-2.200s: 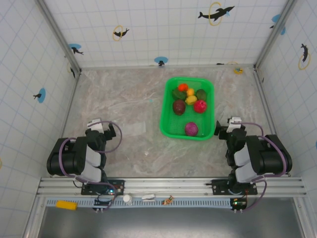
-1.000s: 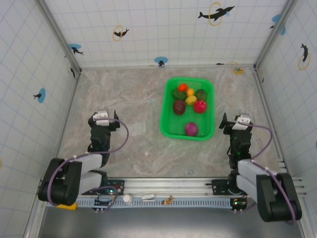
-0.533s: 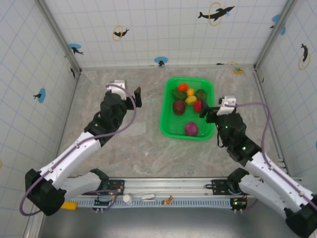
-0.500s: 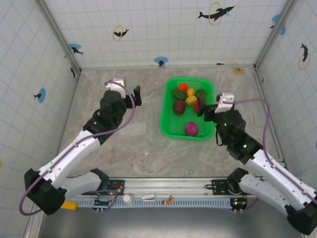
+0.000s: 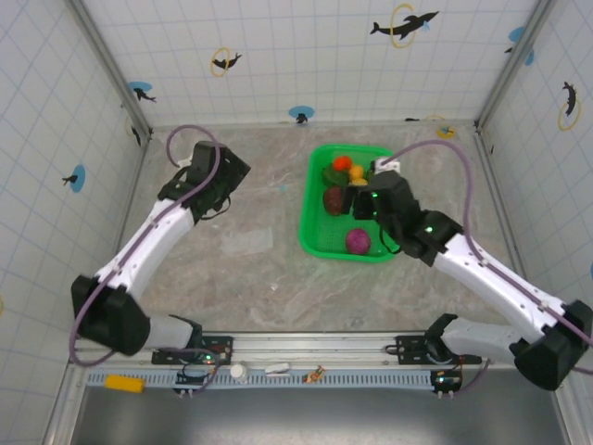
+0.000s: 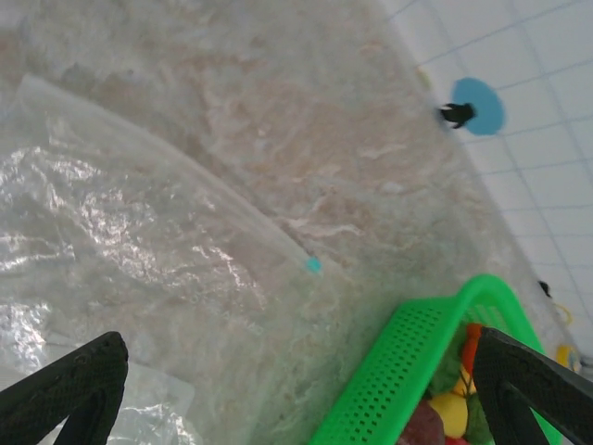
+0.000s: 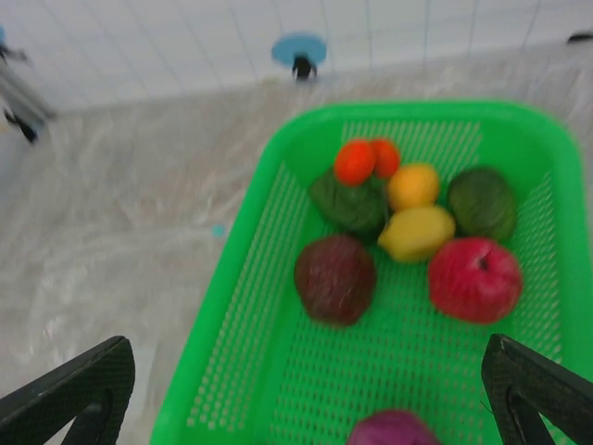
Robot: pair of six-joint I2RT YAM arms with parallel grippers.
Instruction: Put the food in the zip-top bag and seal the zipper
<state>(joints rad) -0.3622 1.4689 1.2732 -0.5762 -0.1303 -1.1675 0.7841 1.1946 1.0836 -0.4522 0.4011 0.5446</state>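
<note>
Both stand open: I fear my left hand (image 6: 298, 397) crumples the floppy bag (image 6: 120, 232), my right hand (image 7: 306, 397) shoves the basket (image 7: 232, 306).

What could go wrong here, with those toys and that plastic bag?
The bag lies flat and crinkled on the table, so the open left gripper may pinch both layers or just drag it along. The food sits bunched in the basket; the open right gripper above could nudge neighbours or lift two pieces. Round pieces may also roll away if dropped beside the bag.
</note>
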